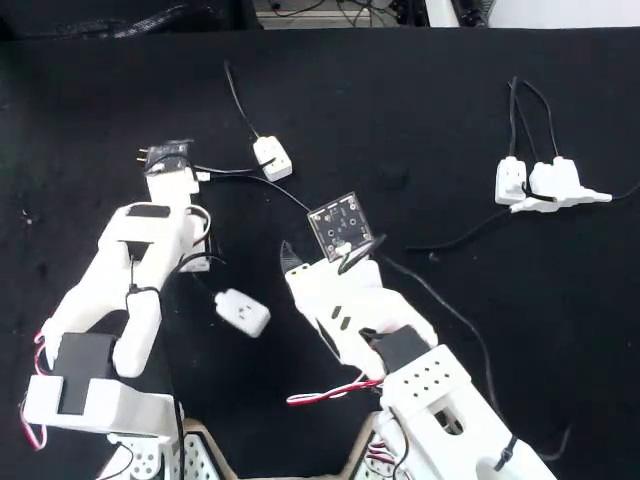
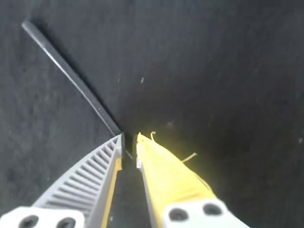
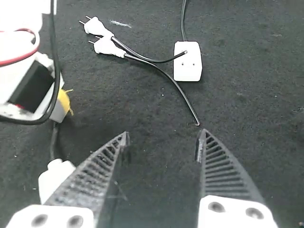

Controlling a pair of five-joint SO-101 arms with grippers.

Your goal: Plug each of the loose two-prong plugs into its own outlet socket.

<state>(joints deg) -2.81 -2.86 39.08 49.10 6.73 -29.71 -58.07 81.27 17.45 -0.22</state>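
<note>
Two loose white two-prong plugs (image 3: 92,23) (image 3: 101,45) lie side by side on the black table, their thin black cables running toward a white outlet socket (image 3: 187,61). That socket (image 1: 272,158) sits at centre-left in the high view, with the plugs (image 1: 203,176) just left of it beside the left arm. My right gripper (image 3: 163,137) is open, a short way from the socket, with nothing between its fingers. My left gripper (image 2: 129,137) is at the left (image 1: 165,157), nearly closed, its tips pinching a black cable (image 2: 71,76).
A second white socket (image 1: 243,312) lies between the two arms. At the far right, white sockets (image 1: 540,185) with cables are clustered together. Black cables cross the table's middle.
</note>
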